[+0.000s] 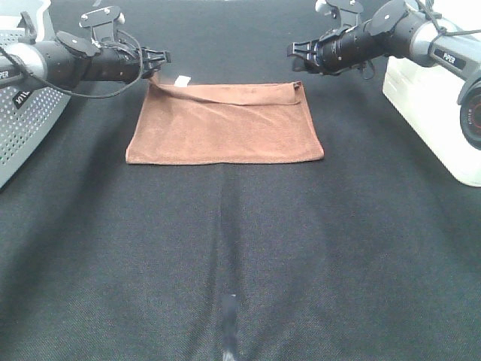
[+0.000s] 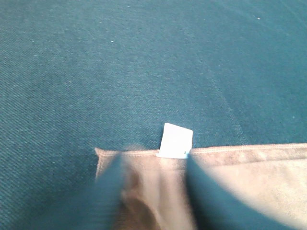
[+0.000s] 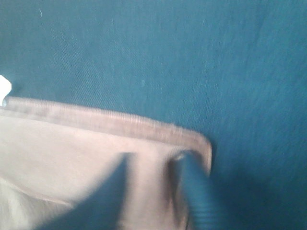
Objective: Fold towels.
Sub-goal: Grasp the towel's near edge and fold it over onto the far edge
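The brown towel point(image 1: 225, 124) lies flat on the black table, folded over, with a loose fold line along its far edge and a small white tag point(image 1: 182, 80) at the far left. My left gripper point(image 1: 159, 59) hovers over the towel's far left corner, open; in the left wrist view point(image 2: 153, 196) towel point(image 2: 240, 167) and tag point(image 2: 175, 140) show between and beyond the blurred fingers. My right gripper point(image 1: 295, 54) hovers by the far right corner, open, with the towel showing between its fingers point(image 3: 192, 191).
A grey perforated housing point(image 1: 22, 128) stands at the left edge and a white box point(image 1: 436, 113) at the right edge. A blurred grey stripe point(image 1: 229, 323) shows at the front middle of the black cloth.
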Robot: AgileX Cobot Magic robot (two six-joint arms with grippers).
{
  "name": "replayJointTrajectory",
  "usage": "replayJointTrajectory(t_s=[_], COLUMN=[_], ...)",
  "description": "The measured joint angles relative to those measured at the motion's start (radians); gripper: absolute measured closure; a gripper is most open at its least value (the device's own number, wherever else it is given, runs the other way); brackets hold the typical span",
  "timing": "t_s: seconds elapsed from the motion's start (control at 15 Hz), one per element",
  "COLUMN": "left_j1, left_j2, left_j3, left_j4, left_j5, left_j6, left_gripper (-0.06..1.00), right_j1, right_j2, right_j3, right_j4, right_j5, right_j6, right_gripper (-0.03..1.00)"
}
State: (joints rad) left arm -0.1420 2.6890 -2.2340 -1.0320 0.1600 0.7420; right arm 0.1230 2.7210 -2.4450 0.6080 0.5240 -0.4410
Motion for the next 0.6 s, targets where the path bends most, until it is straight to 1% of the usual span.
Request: replayJointTrajectory(t_s=[0.07, 0.13, 0.2, 0.27, 0.4, 0.47, 0.6], left_j1=[0.000, 0.000, 0.004, 0.013, 0.036, 0.045, 0.051], left_j2=[0.000, 0.000, 0.000, -0.002, -0.018, -0.036, -0.063], left_j3=[0.000, 0.000, 0.000, 0.000, 0.000, 0.000, -0.008], left_j4=[0.001, 0.010, 0.024, 0.046, 0.061, 0.070, 0.094], left_j5=[0.006, 0.029, 0.062, 0.146, 0.292, 0.351, 0.423], left_j6=[0.000, 0.000, 0.000, 0.000, -0.020, -0.039, -0.103], left_gripper=[0.31, 0.23, 0.20, 0.19, 0.19, 0.19, 0.19], right_j1=[0.000, 0.000, 0.000, 0.000, 0.000, 0.000, 0.000], right_j2=[0.000, 0.000, -0.007, -0.025, -0.067, -0.087, -0.117], right_j3=[0.000, 0.000, 0.000, 0.000, 0.000, 0.000, 0.000], right_j4=[0.000, -0.004, -0.016, -0.036, -0.046, -0.056, -0.072], right_j5=[0.004, 0.019, 0.053, 0.124, 0.269, 0.340, 0.441], right_j6=[0.000, 0.000, 0.000, 0.000, 0.010, 0.013, 0.018], right_gripper=[0.34, 0.30, 0.28, 0.27, 0.27, 0.27, 0.27])
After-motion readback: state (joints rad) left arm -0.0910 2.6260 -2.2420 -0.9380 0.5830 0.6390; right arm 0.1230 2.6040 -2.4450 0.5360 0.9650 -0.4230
